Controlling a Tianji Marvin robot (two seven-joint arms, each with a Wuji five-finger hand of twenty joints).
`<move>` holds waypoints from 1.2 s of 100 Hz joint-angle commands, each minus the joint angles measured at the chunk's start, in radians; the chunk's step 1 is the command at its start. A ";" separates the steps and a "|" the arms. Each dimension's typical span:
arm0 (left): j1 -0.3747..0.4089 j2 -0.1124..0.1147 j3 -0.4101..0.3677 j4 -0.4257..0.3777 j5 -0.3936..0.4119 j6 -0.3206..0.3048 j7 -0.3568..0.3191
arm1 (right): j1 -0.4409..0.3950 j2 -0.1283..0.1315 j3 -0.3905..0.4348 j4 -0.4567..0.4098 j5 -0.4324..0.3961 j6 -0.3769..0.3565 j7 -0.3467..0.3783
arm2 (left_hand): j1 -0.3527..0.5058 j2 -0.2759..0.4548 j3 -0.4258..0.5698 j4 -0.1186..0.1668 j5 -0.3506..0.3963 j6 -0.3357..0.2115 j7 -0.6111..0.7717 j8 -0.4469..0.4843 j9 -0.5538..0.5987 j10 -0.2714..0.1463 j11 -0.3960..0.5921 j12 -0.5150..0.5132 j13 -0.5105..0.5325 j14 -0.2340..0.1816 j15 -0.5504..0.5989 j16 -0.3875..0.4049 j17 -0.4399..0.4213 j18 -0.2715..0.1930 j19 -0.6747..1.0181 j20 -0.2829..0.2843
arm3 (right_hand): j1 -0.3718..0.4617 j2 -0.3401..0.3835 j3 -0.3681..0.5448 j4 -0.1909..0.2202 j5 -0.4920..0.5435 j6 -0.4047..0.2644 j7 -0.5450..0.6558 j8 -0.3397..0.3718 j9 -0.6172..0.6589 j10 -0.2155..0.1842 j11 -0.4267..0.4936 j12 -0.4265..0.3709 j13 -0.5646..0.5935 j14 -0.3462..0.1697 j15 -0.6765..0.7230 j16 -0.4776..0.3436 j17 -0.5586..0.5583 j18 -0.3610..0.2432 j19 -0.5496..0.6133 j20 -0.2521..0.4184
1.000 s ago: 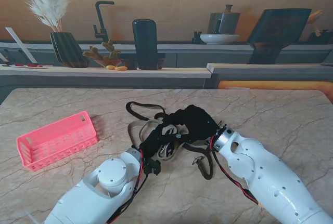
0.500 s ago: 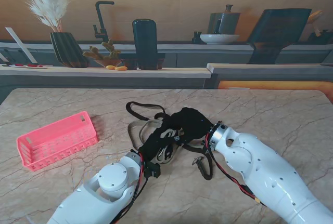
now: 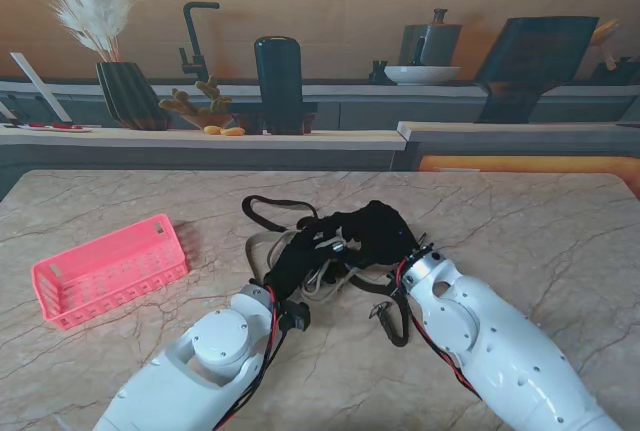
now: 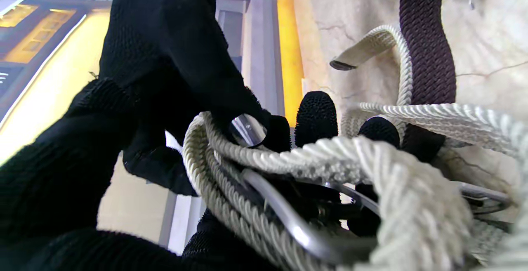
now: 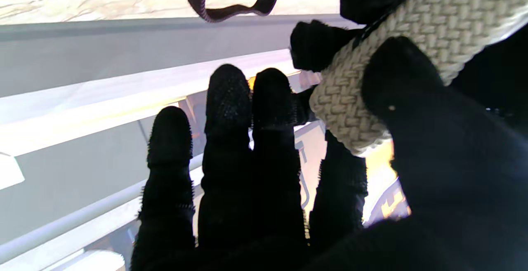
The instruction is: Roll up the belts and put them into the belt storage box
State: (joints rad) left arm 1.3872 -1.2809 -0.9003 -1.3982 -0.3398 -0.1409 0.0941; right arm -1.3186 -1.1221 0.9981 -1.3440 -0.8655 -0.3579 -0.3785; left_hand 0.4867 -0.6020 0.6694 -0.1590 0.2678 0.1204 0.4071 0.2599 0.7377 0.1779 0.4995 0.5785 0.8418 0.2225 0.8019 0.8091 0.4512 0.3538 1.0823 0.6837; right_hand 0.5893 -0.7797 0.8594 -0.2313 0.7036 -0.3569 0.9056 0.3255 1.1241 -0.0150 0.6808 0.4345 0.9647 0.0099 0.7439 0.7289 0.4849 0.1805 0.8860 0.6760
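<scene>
A beige woven belt (image 3: pixel 322 269) lies bunched mid-table, tangled with a dark brown belt (image 3: pixel 262 209). My left hand (image 3: pixel 290 266), in a black glove, is closed around the beige belt's coil (image 4: pixel 264 159) and its metal buckle (image 4: pixel 297 229). My right hand (image 3: pixel 375 231) meets it from the right. Its thumb (image 5: pixel 396 81) pins a stretch of beige belt (image 5: pixel 371 77) against a finger, while the other fingers (image 5: pixel 231 110) stay straight. The dark belt (image 4: pixel 429 48) rests on the table under both hands. The pink storage box (image 3: pixel 110 269) sits apart at the left.
The dark belt's buckle end (image 3: pixel 395 316) trails toward me beside my right wrist. Beyond the table's far edge a counter carries a vase (image 3: pixel 130 94), a black cylinder (image 3: pixel 278 84) and a bowl (image 3: pixel 421 74). Bare marble (image 3: pixel 540 221) spreads to the right.
My right wrist has drawn slightly nearer to me and the hand has turned over the belts. The beige belt's buckle part now sits higher between the two hands. The left arm has shifted a little.
</scene>
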 commanded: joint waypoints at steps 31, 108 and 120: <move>0.004 0.014 -0.020 -0.037 0.045 0.046 -0.033 | -0.050 -0.005 0.052 -0.065 -0.059 0.084 -0.088 | 0.086 0.060 -0.114 0.069 0.140 -0.037 -0.009 0.067 -0.023 -0.018 -0.070 -0.062 -0.095 0.030 -0.183 -0.109 -0.097 0.039 -0.088 -0.065 | 0.075 0.046 0.097 0.044 0.113 -0.035 0.210 0.047 0.020 0.011 0.061 0.000 -0.016 0.008 0.030 0.000 -0.024 0.033 0.059 -0.025; -0.012 0.072 -0.039 -0.067 0.003 0.188 -0.282 | -0.062 0.016 0.069 -0.073 -0.163 0.075 -0.142 | 0.804 0.519 -0.608 0.115 0.221 -0.036 0.408 0.451 0.187 -0.011 0.244 0.156 0.167 -0.049 0.304 0.043 0.137 0.021 0.391 0.173 | 0.092 0.112 0.044 0.062 0.047 -0.029 0.201 0.076 -0.044 0.022 0.094 -0.004 -0.063 0.007 0.039 -0.021 -0.051 0.033 0.089 -0.066; -0.020 0.084 -0.042 -0.068 0.005 0.206 -0.331 | -0.069 0.025 0.076 -0.082 -0.172 0.044 -0.104 | 0.804 0.524 -0.602 0.115 0.203 -0.032 0.423 0.487 0.185 -0.019 0.281 0.212 0.192 -0.074 0.349 0.067 0.168 0.012 0.433 0.197 | 0.090 0.106 0.017 0.062 -0.068 0.007 0.111 0.058 -0.119 0.034 0.018 -0.004 -0.106 0.000 -0.002 -0.034 -0.060 0.018 0.075 -0.075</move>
State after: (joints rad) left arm 1.3697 -1.2046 -0.9448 -1.4547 -0.3383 0.0562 -0.2247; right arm -1.3792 -1.1047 1.0728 -1.4148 -1.0256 -0.3004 -0.5015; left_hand 1.1612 -0.1891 0.0122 -0.0801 0.4416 0.1964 0.6766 0.7180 0.8917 0.2047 0.7230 0.7626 0.9840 0.2065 1.1147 0.8538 0.5840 0.3477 1.4162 0.8400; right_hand 0.5980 -0.7768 0.8376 -0.2323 0.6691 -0.3289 0.9251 0.3428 1.0583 -0.0018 0.7370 0.4339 0.9090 0.0257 0.7704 0.7059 0.4478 0.2012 0.9491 0.6162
